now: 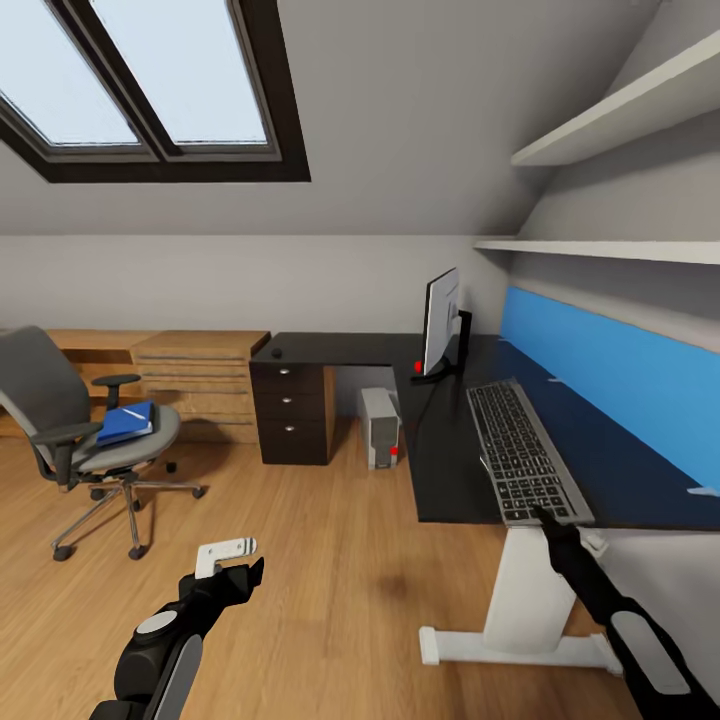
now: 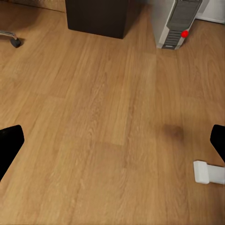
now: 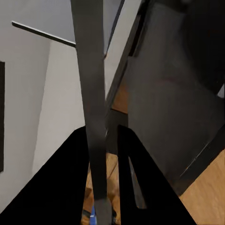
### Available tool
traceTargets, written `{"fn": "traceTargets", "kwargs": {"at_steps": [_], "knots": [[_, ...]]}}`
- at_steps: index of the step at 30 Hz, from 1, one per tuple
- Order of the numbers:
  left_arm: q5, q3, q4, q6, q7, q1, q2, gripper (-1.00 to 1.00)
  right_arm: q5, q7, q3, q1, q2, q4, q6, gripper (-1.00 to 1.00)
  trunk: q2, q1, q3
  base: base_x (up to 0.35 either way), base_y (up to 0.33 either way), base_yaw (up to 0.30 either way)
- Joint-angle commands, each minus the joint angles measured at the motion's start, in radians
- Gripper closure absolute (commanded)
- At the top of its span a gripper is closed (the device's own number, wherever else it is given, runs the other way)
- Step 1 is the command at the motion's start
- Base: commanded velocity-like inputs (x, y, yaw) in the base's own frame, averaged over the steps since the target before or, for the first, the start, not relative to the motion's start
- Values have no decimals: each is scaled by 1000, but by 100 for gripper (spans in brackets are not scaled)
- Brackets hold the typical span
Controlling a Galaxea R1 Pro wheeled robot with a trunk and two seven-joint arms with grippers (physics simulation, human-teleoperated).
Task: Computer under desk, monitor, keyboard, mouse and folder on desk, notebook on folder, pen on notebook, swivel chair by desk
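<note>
Keyboard (image 1: 523, 450) held above counter (image 1: 445, 470), long axis running toward monitor (image 1: 441, 320), near end pinched edge-on in right jaws (image 1: 548, 519). Left jaws (image 1: 232, 570) spread wide, empty, over floor.

A dark-framed skylight (image 1: 150, 85) sits in the sloped grey ceiling (image 1: 400, 110), showing pale sky. Two white shelves (image 1: 610, 110) run along the right wall, one above the other. A light wood cabinet (image 1: 200, 375) with drawers stands against the back wall, and wood plank floor (image 1: 320, 560) spreads across the room, with a darker smudge on one plank (image 2: 171, 131).
</note>
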Motion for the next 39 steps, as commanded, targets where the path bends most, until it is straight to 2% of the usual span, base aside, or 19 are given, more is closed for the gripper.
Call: {"fn": "traceTargets", "kwargs": {"at_steps": [1,6,10,12,13,15,16,17,18,20,22,26,29,31,34,35,36,38,39], "knots": [[10,-1,-1,4,9,-1,0,-100,0,-2,-3,-1,15,-23,10,100,7,-4,2,0,0,0],[10,-1,-1,4,9,-1,0,-100,13,-10,-2,-1,78,-75,12,100,42,-23,18,0,0,0],[10,0,-1,4,9,-1,0,-100,17,-46,0,-1,121,-107,13,100,70,-39,30,0,0,0],[10,-1,-1,4,9,-1,0,-100,18,-110,19,-1,165,-153,14,100,84,-46,37,0,0,0],[10,-1,-1,4,9,-1,0,-100,18,-127,23,-1,177,-165,14,100,91,-50,40,0,0,0],[10,-1,-1,4,9,-1,0,-100,19,-209,36,6,234,-222,11,100,105,-58,46,0,0,0],[10,-1,-1,4,9,-1,0,-100,21,-233,39,10,250,-236,10,100,112,-62,49,0,0,0],[10,0,-1,3,9,-1,0,-100,40,-323,53,33,315,-289,7,100,119,-65,52,0,0,0],[10,0,-1,3,9,-1,0,-100,49,-343,60,37,329,-301,6,100,126,-69,55,0,0,0],[10,0,-1,2,9,-1,0,-100,85,-406,101,49,365,-338,-1,100,126,-69,55,0,0,0],[10,0,-1,1,9,-1,0,-100,100,-441,140,52,378,-349,-20,100,126,-69,55,0,0,0],[10,0,-1,-1,9,-1,0,-100,110,-479,222,55,388,-358,-87,100,126,-69,55,0,0,0],[10,1,-1,-3,10,-1,1,-100,108,-485,263,56,388,-356,-119,100,126,-69,55,0,0,0],[10,1,-1,-3,10,-1,1,-100,96,-486,275,56,388,-347,-125,100,126,-69,55,0,0,0],[10,2,-1,-4,10,-1,1,-100,57,-485,282,56,388,-340,-128,100,126,-69,55,0,32,0],[10,2,-1,-4,10,-1,2,-100,27,-484,283,56,388,-336,-129,100,126,-69,55,15,132,0],[10,2,-1,-4,10,-1,2,-100,-22,-484,284,56,388,-326,-130,100,126,-69,55,47,208,0],[10,2,-1,-4,10,-1,2,-100,-64,-483,285,56,387,-312,-130,100,126,-69,55,61,239,0],[10,2,-1,-4,10,-1,2,-100,-70,-483,285,56,386,-309,-130,100,126,-69,55,70,261,0]]}}
